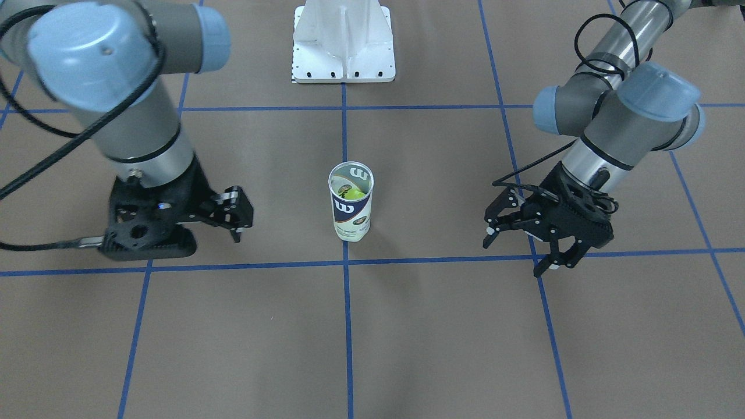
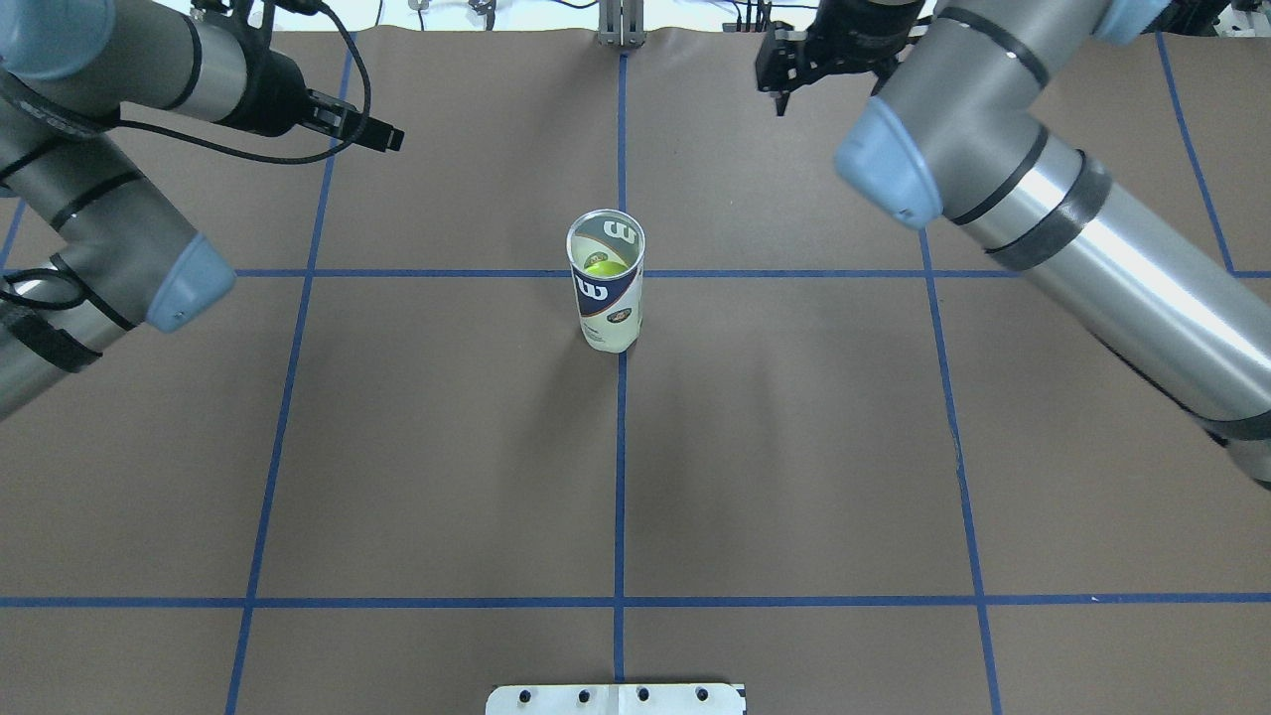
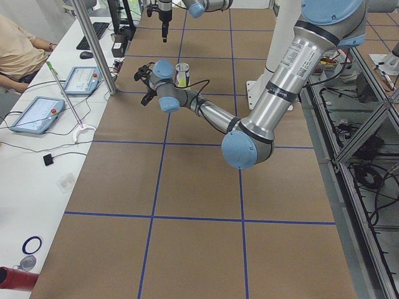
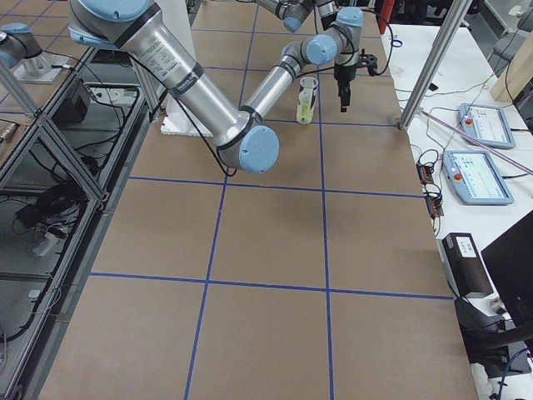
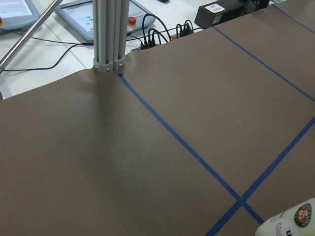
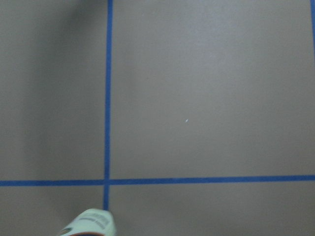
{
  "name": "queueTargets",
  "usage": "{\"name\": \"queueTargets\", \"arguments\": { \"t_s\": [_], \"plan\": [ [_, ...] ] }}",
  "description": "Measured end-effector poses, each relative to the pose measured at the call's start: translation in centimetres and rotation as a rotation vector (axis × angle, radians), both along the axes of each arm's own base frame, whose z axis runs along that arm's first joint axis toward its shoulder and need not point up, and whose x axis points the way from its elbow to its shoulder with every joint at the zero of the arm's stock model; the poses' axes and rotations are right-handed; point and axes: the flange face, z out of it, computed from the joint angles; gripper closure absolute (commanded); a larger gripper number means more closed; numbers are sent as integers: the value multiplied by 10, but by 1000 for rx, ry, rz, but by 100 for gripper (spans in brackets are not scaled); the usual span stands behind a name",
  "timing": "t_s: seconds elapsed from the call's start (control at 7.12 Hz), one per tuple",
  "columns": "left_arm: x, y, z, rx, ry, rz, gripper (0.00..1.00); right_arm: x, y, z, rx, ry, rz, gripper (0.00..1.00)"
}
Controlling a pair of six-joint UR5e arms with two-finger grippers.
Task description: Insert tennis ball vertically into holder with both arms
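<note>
Can: the clear can (image 1: 351,203) stands upright with its mouth open, just above the middle of the front-facing view, on the vertical blue tape line (image 1: 347,326) and above the cross line. In the overhead view it is also near the centre (image 2: 608,298).
Ball: a yellow-green ball (image 1: 353,191) shows through the open mouth, low inside the can.
Left gripper: at the right of the front-facing view (image 1: 515,254), level with the can and well apart from it. Its fingers are spread wide, point toward the can and hold nothing.
Right gripper: at the left of the front-facing view (image 1: 237,228), also level with the can and apart from it. Its fingers are spread wide, with nothing between them.
Left arm: it comes in from the upper right of the front-facing view (image 1: 611,128).
Right arm: it comes in from the upper left of that view (image 1: 134,110), large and close to the camera.
Wrist views: each shows only a bottom sliver of the can, at the lower right for the left wrist (image 5: 290,223) and at the lower left for the right wrist (image 6: 88,224).
Table: a brown surface (image 1: 454,349) marked into squares by blue tape.
White base: at the top centre of the front-facing view (image 1: 343,52), straddling the same centre line as the can.
</note>
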Motion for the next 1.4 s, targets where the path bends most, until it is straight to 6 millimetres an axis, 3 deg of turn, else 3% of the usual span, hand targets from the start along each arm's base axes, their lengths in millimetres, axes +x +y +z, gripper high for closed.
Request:
{"name": "queueTargets", "arguments": {
  "t_s": [0.28,0.56,0.84,0.98,1.12,1.4],
  "plan": [
    [-65,-37,36,-69,-222,20,1,80,-51,90,-5,10,-60,1],
    [-137,-56,81,-187,-389,69,0,156,-69,170,-9,34,-104,1],
    [-228,-58,147,-383,-367,51,0,220,-64,241,-42,40,-121,1],
    [-262,-54,186,-500,-339,34,0,244,-57,268,-62,36,-121,1],
    [-291,-45,219,-615,-301,7,0,264,-49,292,-85,33,-112,1],
    [-327,-21,255,-746,-227,-48,0,300,-25,339,-138,31,-85,1]
  ]
}}
